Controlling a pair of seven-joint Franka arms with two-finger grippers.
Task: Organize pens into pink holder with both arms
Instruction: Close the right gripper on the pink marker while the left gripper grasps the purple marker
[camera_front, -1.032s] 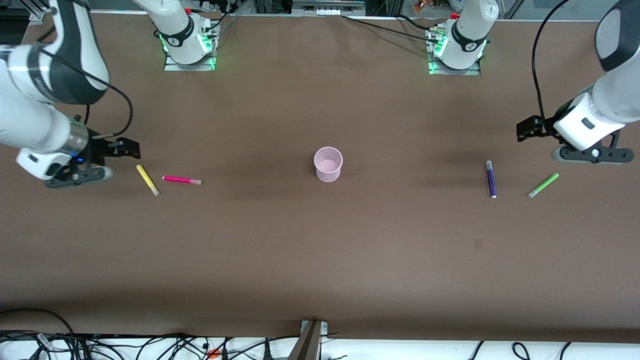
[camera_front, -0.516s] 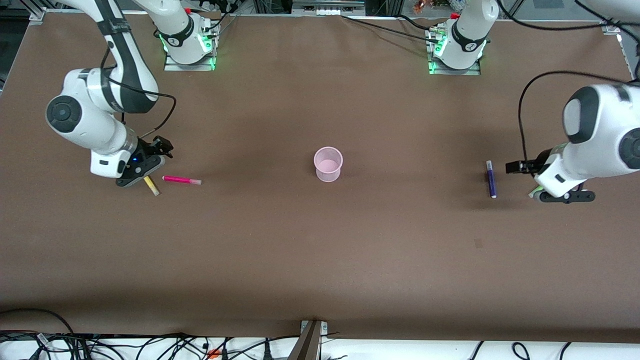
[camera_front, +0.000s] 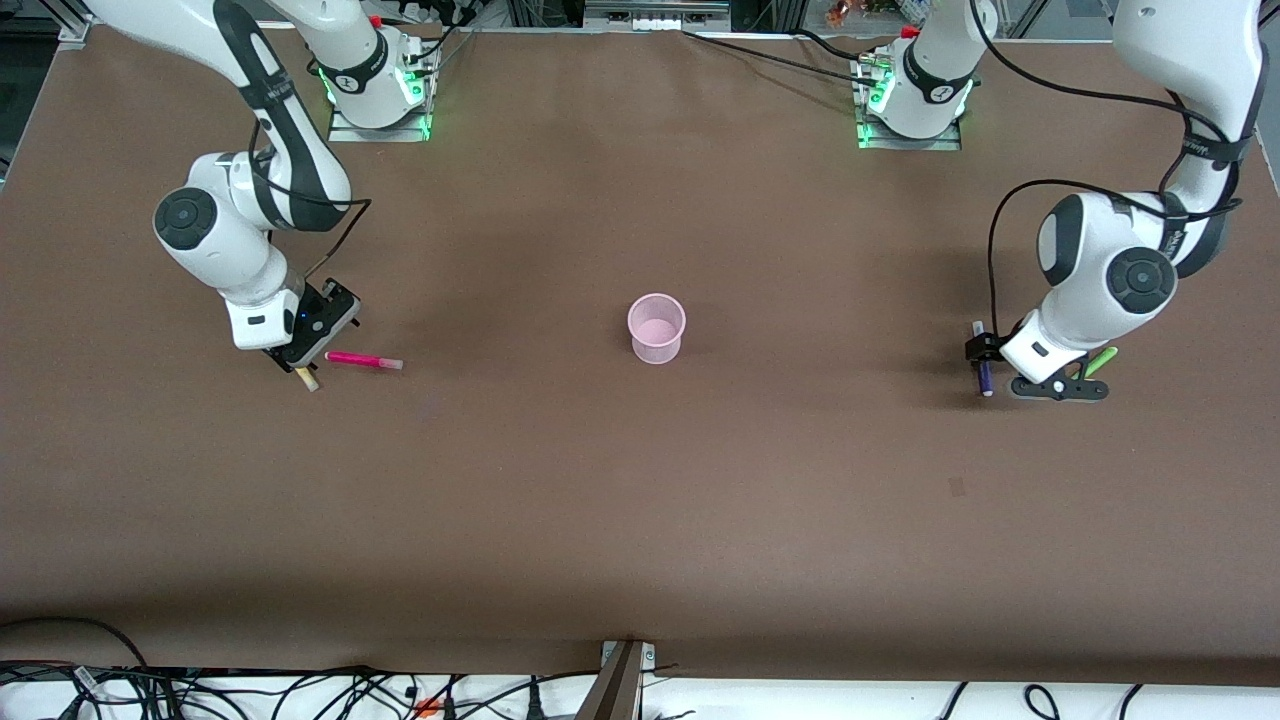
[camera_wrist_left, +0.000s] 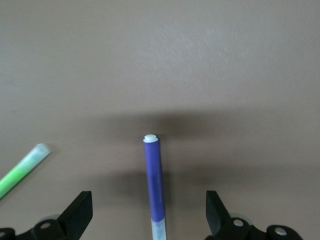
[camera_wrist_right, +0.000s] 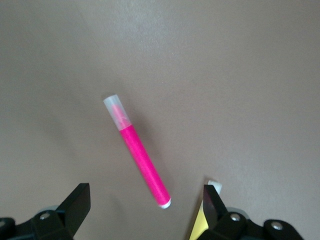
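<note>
The pink holder (camera_front: 656, 328) stands upright mid-table. Toward the right arm's end lie the magenta pen (camera_front: 365, 360) (camera_wrist_right: 142, 162) and the yellow pen (camera_front: 310, 381) (camera_wrist_right: 202, 225), which is mostly hidden under my right gripper (camera_front: 300, 362) (camera_wrist_right: 145, 205). That gripper is open and low, the magenta pen's end lying between its jaws and the yellow pen by one finger. Toward the left arm's end lie the purple pen (camera_front: 984, 376) (camera_wrist_left: 155, 185) and the green pen (camera_front: 1101, 358) (camera_wrist_left: 22, 170). My left gripper (camera_front: 1010, 380) (camera_wrist_left: 148, 215) is open and straddles the purple pen without touching it.
Bare brown table (camera_front: 640, 500) stretches between the pens and the holder. The two arm bases (camera_front: 375, 90) (camera_front: 910, 100) stand along the edge farthest from the front camera. Cables (camera_front: 300, 695) run along the nearest edge.
Both arms have swung in from the table's ends and come down. The right gripper went over the yellow pen toward the magenta one; the left gripper passed the green pen to the purple one.
</note>
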